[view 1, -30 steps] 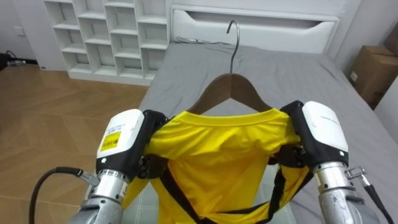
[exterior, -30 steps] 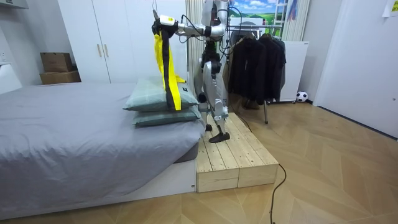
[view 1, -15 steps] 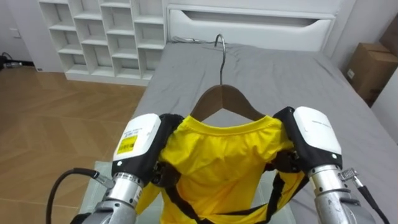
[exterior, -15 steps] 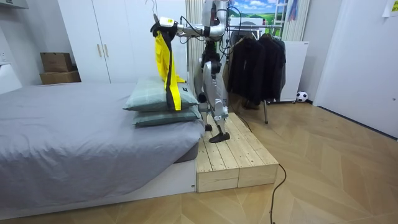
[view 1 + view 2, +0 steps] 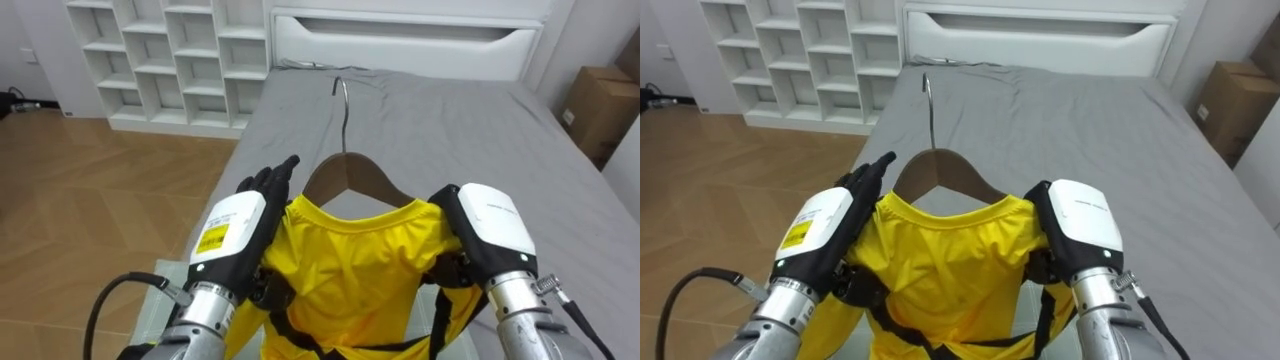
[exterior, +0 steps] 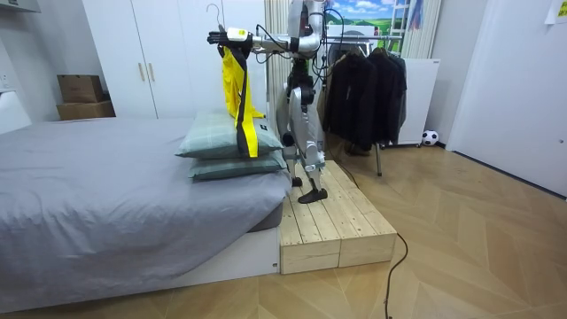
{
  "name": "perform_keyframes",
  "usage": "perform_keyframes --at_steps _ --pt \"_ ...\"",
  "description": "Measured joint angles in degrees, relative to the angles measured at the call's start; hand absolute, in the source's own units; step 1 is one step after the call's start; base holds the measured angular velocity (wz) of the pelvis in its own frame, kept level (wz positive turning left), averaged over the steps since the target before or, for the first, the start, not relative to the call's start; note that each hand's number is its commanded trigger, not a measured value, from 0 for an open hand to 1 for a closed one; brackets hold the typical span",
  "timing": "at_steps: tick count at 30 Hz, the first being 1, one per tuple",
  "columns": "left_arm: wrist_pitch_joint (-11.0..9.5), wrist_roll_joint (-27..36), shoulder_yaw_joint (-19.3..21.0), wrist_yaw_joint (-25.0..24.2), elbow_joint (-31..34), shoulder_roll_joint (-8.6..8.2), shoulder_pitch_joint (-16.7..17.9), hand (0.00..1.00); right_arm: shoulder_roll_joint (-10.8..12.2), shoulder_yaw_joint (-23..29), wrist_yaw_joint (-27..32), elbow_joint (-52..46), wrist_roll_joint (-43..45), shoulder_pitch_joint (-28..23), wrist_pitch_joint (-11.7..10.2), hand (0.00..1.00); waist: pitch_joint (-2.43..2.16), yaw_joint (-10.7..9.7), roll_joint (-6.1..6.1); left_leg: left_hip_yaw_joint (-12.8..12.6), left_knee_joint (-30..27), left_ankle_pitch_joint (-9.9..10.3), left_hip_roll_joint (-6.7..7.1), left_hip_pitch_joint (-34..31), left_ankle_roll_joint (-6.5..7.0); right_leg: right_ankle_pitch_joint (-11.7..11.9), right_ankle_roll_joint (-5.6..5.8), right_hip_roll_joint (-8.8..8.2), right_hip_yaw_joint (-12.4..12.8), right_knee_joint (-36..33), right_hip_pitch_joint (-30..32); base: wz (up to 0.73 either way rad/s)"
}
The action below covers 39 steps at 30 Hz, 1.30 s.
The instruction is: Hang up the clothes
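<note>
A yellow shirt (image 5: 350, 270) with dark straps hangs on a brown wooden hanger (image 5: 345, 170), whose metal hook (image 5: 340, 95) points up over the bed. My left hand (image 5: 265, 190) is at the shirt's left shoulder, open, its dark fingers straight and pointing forward beside the hanger's arm. My right hand (image 5: 485, 225) sits at the shirt's right shoulder, its fingers tucked out of sight under the cloth. In the room view I stand on a wooden platform (image 6: 332, 221) by the bed, both arms stretched out level, the shirt (image 6: 239, 97) dangling from them.
A grey bed (image 5: 450, 130) with a white headboard (image 5: 400, 45) lies ahead. White cube shelves (image 5: 170, 60) stand at the far left, a cardboard box (image 5: 595, 115) at the right. Two pillows (image 6: 230, 142) lie under the shirt. A rack of dark clothes (image 6: 368, 89) stands behind me.
My left hand's fingers have uncurled from the shirt's left shoulder and now stand straight. The hanger's hook has drifted left in the picture. The right hand has sunk a little.
</note>
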State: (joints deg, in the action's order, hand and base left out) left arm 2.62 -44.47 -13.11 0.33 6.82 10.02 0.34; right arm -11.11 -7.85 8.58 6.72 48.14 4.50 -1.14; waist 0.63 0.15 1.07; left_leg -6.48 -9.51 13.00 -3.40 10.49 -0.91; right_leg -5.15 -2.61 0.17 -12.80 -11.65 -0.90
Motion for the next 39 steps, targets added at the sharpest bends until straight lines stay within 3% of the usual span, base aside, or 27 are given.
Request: perform_keyframes --at_steps 23,39 --pt "0.1 0.0 -0.1 -2.3 -0.2 0.23 0.1 0.00 -0.1 0.1 0.2 1.6 1.3 0.0 -0.1 1.00 -0.09 0.0 0.14 0.1 -0.1 0.0 0.00 -0.6 0.00 0.0 -0.01 -0.15 0.2 -0.3 0.8 0.00" --pt "-0.1 0.0 0.1 -2.2 -0.2 1.61 0.1 0.00 -2.6 0.5 1.0 1.6 -1.8 0.0 -0.8 1.00 -0.07 -0.1 0.46 0.1 0.0 0.0 0.01 -0.9 0.00 0.0 0.00 -0.13 0.1 0.1 1.0 0.00"
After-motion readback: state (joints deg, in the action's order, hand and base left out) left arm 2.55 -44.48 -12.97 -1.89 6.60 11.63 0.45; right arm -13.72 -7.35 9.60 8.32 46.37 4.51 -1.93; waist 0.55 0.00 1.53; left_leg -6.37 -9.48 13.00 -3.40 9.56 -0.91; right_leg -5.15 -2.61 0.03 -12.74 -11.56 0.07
